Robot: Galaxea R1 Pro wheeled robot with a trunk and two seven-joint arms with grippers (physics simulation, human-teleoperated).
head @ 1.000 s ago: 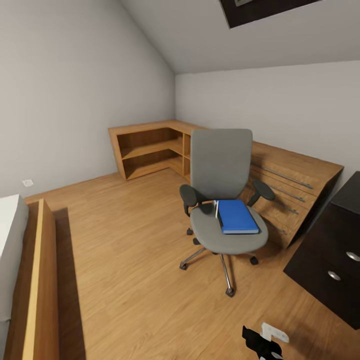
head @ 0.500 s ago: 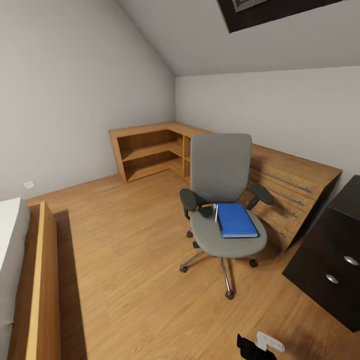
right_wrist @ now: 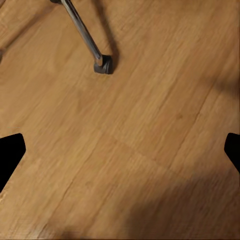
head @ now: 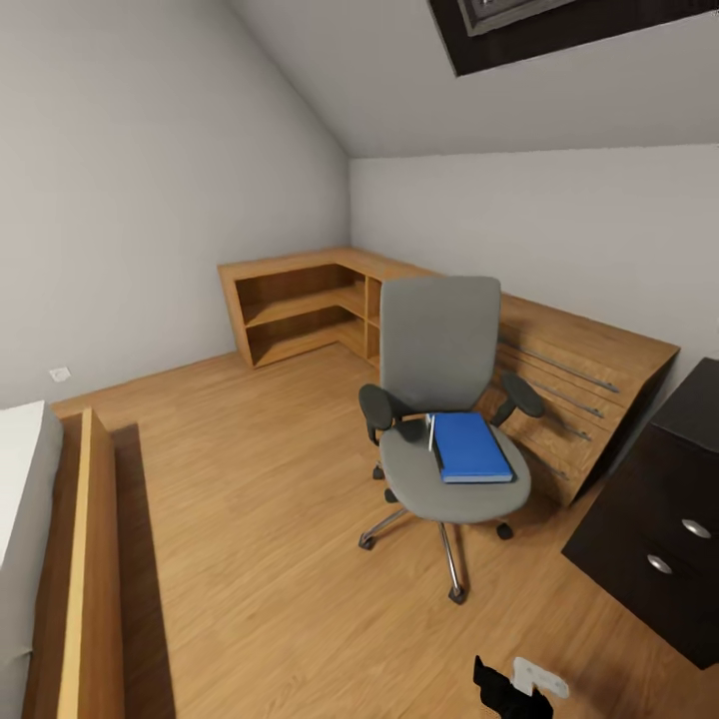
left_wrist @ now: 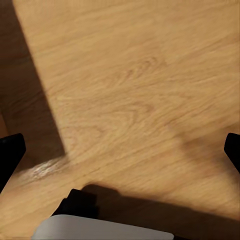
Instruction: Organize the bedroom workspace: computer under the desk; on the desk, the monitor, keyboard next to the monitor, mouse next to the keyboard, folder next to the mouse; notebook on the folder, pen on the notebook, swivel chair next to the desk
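Note:
The grey swivel chair [head: 439, 350] stands on the wood floor in the head view, facing me. The blue folder [head: 469, 447] lies flat on its seat, with a thin white strip [head: 431, 431] along its left edge; pen or page edge, I cannot tell. The desk's dark drawer unit [head: 649, 519] is at the right edge. Computer, monitor, keyboard, mouse and notebook are out of view. My right gripper [right_wrist: 120, 152] is open over bare floor near a chair caster [right_wrist: 103, 65], and its tip [head: 514, 689] shows low in the head view. My left gripper [left_wrist: 120, 155] is open over floor.
A light-wood dresser [head: 579, 384] with long handles stands behind the chair against the far wall, joined to open corner shelves [head: 300, 310]. A wooden bed frame [head: 90, 559] with a white mattress runs along the left. Open floor lies between the bed and the chair.
The whole picture has shifted a little downward, so the camera has moved. Chair and folder keep their places in the room. My right gripper shows lower in the head view.

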